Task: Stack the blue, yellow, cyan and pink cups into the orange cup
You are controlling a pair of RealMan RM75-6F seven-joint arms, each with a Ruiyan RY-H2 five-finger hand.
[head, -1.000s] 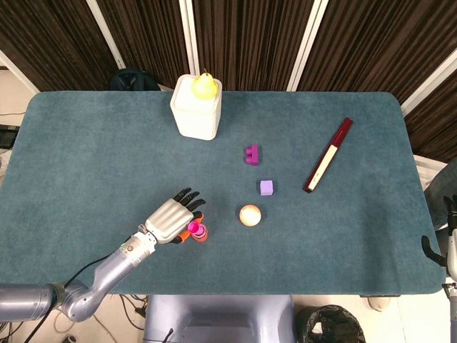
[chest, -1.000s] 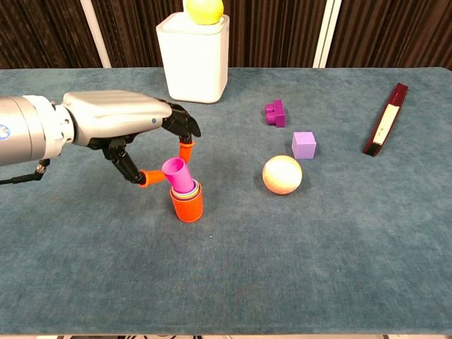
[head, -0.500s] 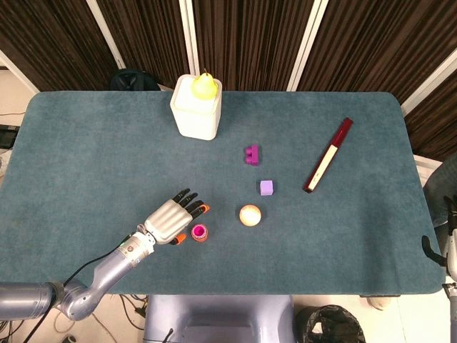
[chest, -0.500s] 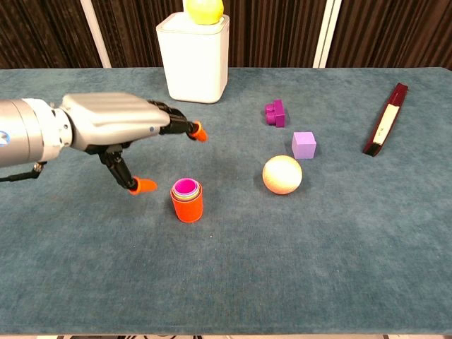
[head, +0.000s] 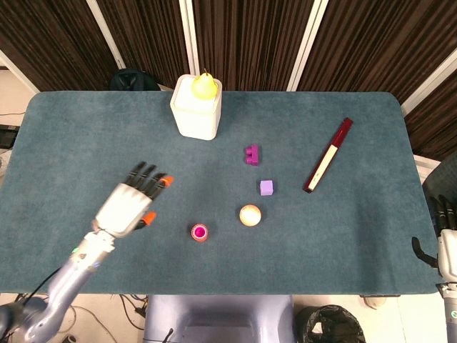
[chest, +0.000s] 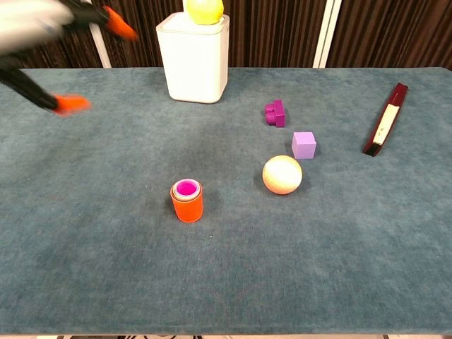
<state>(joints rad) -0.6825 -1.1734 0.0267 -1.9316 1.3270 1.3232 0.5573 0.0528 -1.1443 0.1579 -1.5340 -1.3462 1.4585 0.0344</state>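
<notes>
Risk is judged low but not absent. Starting at the left edge of the tabletop (head: 71,128), the left hand (head: 131,203) is seen raised over the surface with fingers spread and nothing held; in the chest view its blurred palm, black fingers and orange fingertips (chest: 69,104) show, so it is taken to be moving. Any low sweep of this hand toward the near-centre could tip the stack, since the stack stands free and unsupported.

Toward the near edge, slightly left of centre, the orange cup (chest: 187,205) is found upright with the pink cup (chest: 186,188) nested inside, mouth up. A pale rim is visible between pink and orange; the blue, yellow and cyan cups cannot be told apart there, so their presence is inferred, not confirmed. The long axis of the stack is vertical and no lean is noted. Incomplete seating of the inner cups cannot be excluded.

Just right of the stack, apart from it, a wooden ball (chest: 282,174) rests; if nudged, it could roll against the cups.

At the near right corner, the right hand (head: 443,246) is seen off the tabletop edge; its state cannot be told.
</notes>
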